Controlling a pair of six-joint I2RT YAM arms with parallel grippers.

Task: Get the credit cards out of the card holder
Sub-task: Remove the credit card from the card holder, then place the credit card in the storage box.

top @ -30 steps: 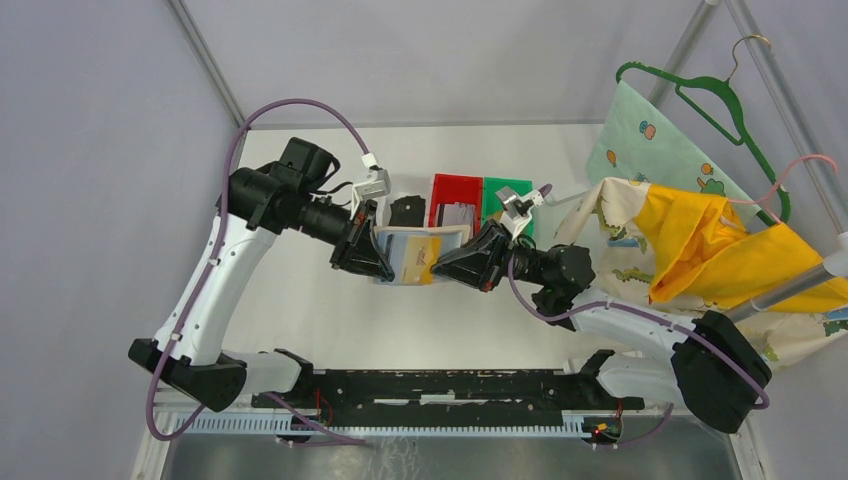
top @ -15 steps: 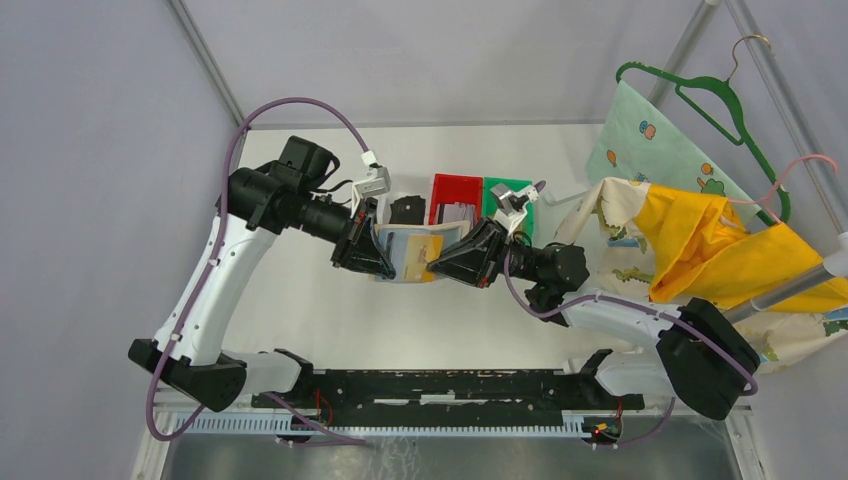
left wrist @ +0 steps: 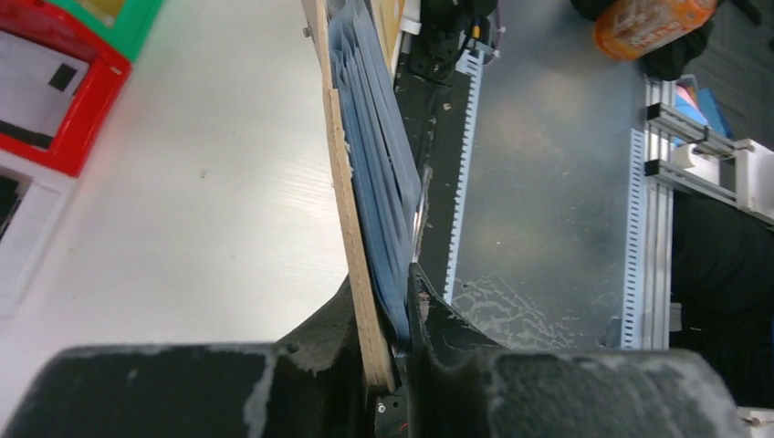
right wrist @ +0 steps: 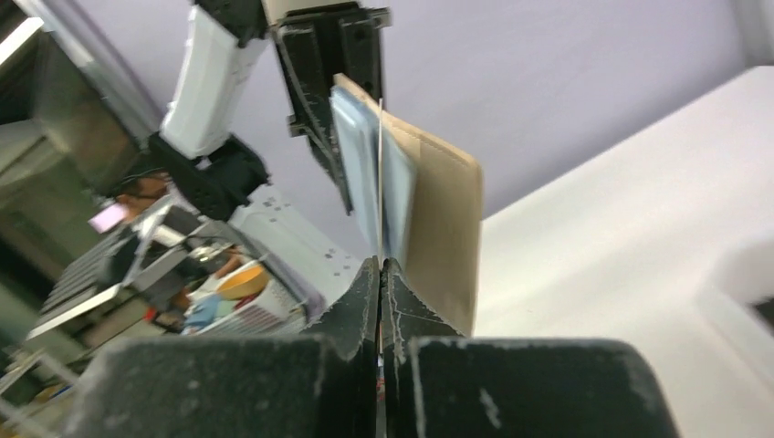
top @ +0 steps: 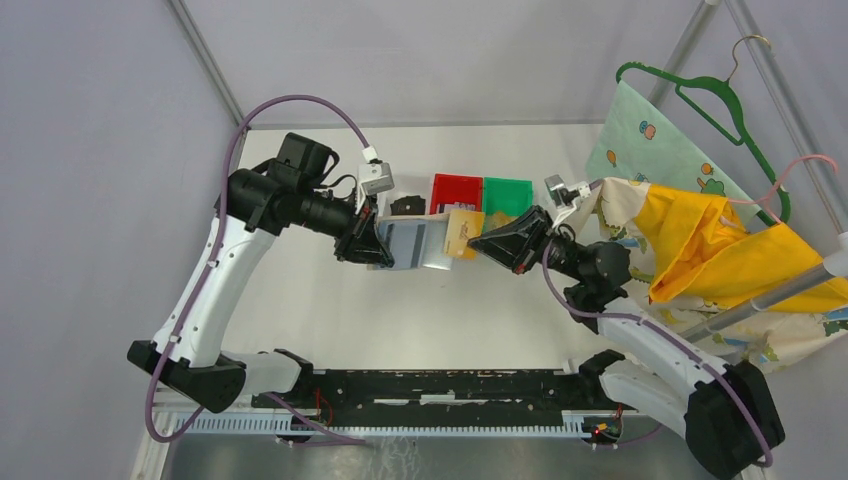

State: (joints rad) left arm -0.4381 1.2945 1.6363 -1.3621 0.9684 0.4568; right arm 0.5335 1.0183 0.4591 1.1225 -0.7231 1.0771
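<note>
Two pincers face each other above the table, toward its far edge and about midway between its left and right edges. The left gripper is clamped on one end of the card holder — the tan outer skin and the blue-grey pockets both sit between its fingers, which stand only as far apart as that stack is thick. The holder hangs clear of the tabletop, just in front of the white bin and the red bin's left edge. The right gripper has its fingers pressed together on a thin pale credit card, seen edge-on — the card's edge runs up across the holder's blue-grey pockets. Whether its far end sits in a pocket cannot be told.
</note>
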